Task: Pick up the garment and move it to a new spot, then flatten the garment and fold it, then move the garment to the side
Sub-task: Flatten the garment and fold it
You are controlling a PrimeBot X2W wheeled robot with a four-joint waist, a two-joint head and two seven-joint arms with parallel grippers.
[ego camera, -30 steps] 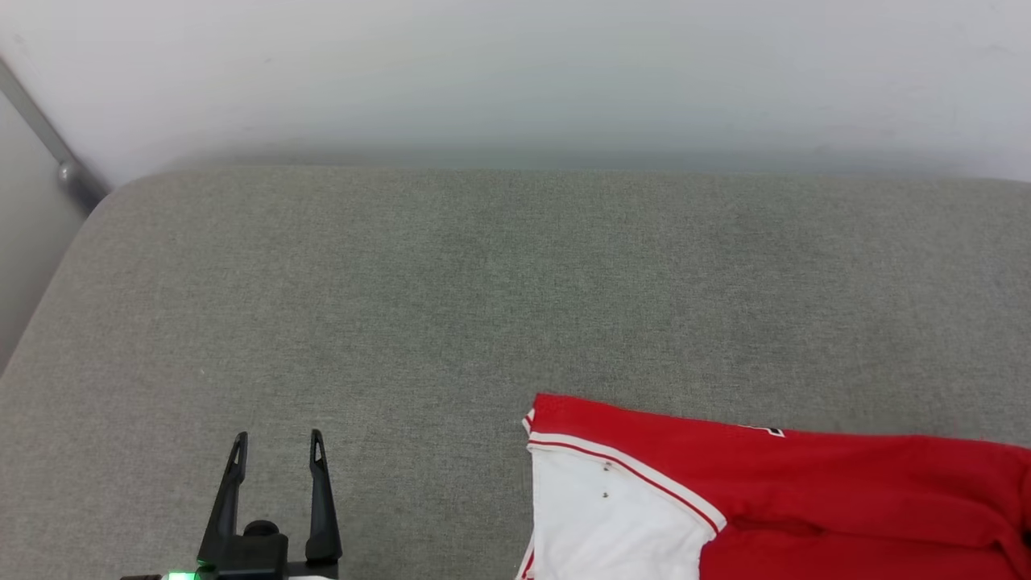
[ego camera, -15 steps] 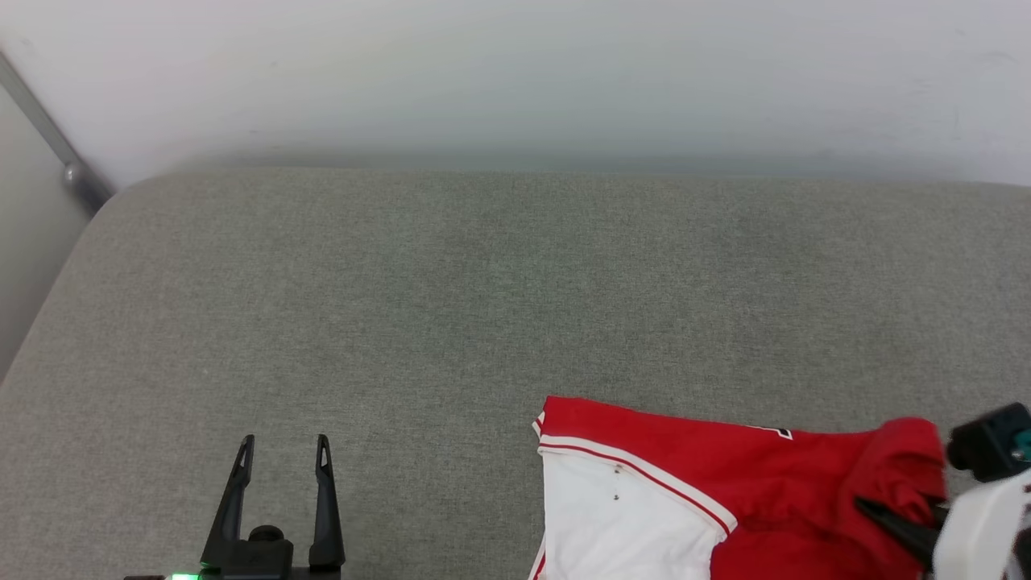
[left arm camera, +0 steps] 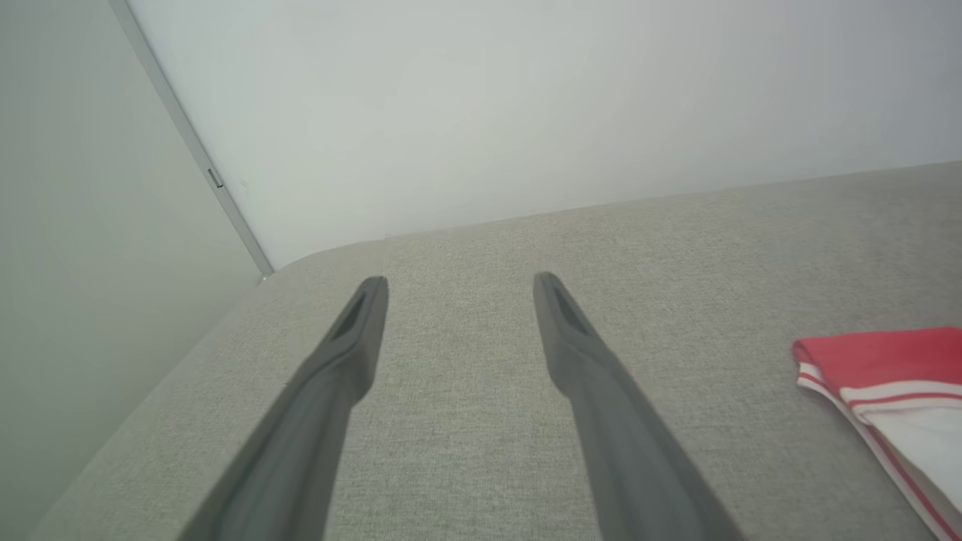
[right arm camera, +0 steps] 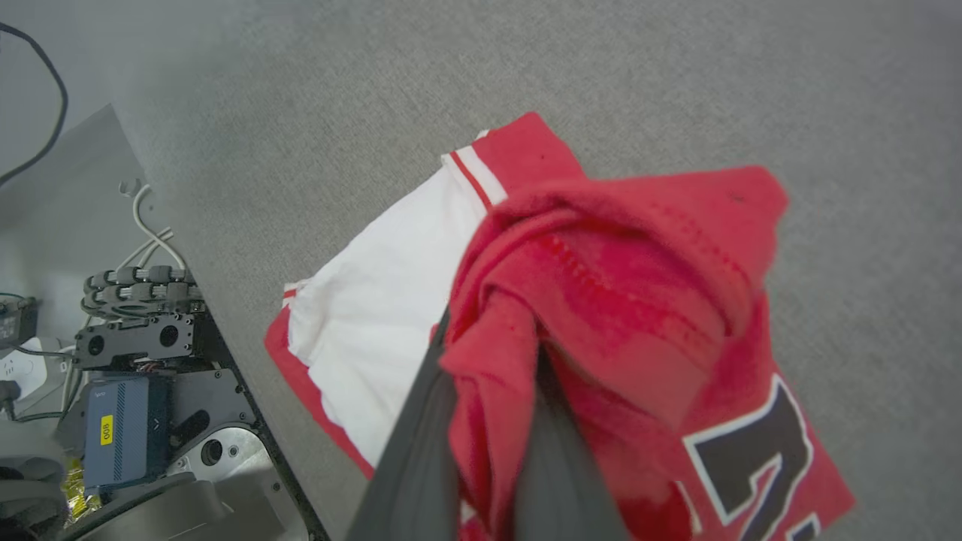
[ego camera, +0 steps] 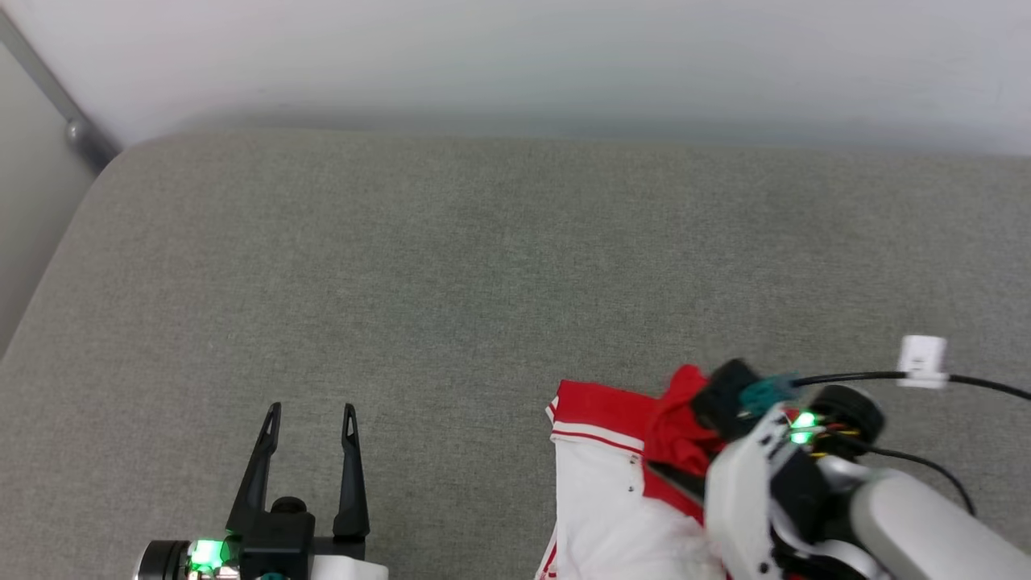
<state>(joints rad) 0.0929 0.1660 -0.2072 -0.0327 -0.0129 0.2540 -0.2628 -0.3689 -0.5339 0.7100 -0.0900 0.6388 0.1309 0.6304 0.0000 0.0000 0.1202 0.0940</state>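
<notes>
R gripper (right arm camera: 492, 346) pinching bunched red edge of shirt (ego camera: 600, 503), held up off grey cushion (ego camera: 403, 282) at near right; rest lying flat. L gripper (ego camera: 312, 419) near left, jaws spread, empty, well apart from shirt.

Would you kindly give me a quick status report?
Left pincer open, empty. Right pincer shut on the garment, red fabric bunched. Nothing blocking on the grey cushion.

lab, exposed electronics (right arm camera: 120, 432), bare wall (ego camera: 515, 56)

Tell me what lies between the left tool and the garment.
Only bare grey upholstery lies between the left tool and the garment in the head view; the left wrist view shows the same.
</notes>
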